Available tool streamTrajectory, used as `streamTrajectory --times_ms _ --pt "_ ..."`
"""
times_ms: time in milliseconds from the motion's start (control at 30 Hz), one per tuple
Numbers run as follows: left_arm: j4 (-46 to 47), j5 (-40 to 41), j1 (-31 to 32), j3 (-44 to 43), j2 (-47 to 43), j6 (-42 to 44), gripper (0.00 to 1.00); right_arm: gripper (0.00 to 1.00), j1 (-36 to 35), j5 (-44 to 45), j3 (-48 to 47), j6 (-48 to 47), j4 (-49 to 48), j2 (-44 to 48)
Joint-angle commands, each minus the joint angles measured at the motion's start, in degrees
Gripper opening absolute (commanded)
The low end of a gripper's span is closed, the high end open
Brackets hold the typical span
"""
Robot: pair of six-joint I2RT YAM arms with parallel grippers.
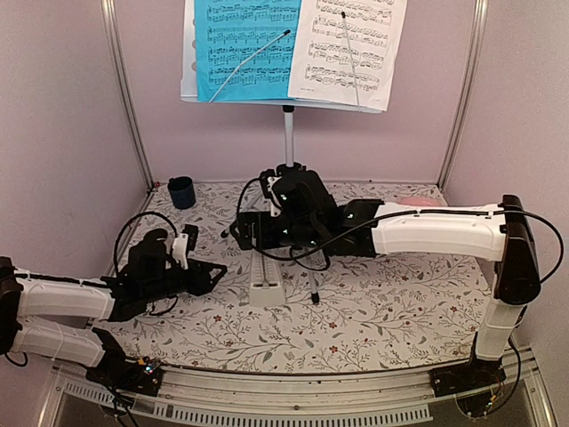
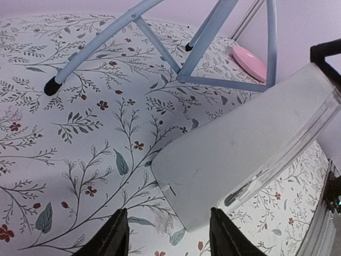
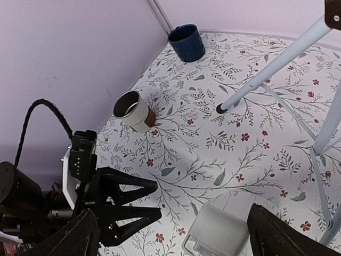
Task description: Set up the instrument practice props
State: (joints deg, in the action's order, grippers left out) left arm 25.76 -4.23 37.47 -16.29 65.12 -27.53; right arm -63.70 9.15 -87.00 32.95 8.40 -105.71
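The music stand point(image 1: 289, 133) rises at the back, holding a bright blue sheet point(image 1: 249, 44) and a white sheet point(image 1: 351, 44) side by side. Its tripod legs point(image 2: 106, 45) point(image 3: 266, 74) rest on the flowered cloth. The white metronome point(image 1: 267, 280) point(image 2: 240, 149) point(image 3: 224, 229) sits mid-table. My left gripper point(image 1: 213, 274) point(image 2: 169, 237) is open, with a corner of the metronome just ahead of its fingertips, not touching. Above the metronome my right gripper point(image 1: 256, 240) point(image 3: 178, 240) is wide open and holds nothing.
A dark blue cup point(image 1: 181, 191) point(image 3: 187, 42) stands at the back left corner. A pink plate point(image 2: 250, 61) lies at the back right. A small white cup with a brown base stands near the left wall. Pale walls enclose three sides.
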Motion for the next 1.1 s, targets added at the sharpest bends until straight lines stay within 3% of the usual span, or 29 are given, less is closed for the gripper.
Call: streamTrajectory --times_ms 0,367,600,800,1067 --pt "-0.97 2.26 -1.81 0.10 -1.80 -0.35 0.54 1.00 -1.44 10.81 -5.95 6.64 11.26 -6.10" --pt "0.28 3.22 -2.70 1.08 -3.59 0.65 0.57 0.88 -3.71 20.32 -7.94 12.67 14.27 -12.34" --pt "0.18 3.13 -2.67 1.59 -2.63 1.80 0.60 0.71 -3.73 23.12 -8.89 12.62 14.62 -14.31" --pt "1.68 0.29 -2.67 2.93 -2.65 4.76 0.62 0.59 -3.76 20.83 -4.49 5.48 10.47 -10.10" --pt "8.15 -10.95 -2.44 7.46 -1.36 11.04 0.64 0.44 -2.91 13.24 4.91 -6.90 0.37 -2.63"
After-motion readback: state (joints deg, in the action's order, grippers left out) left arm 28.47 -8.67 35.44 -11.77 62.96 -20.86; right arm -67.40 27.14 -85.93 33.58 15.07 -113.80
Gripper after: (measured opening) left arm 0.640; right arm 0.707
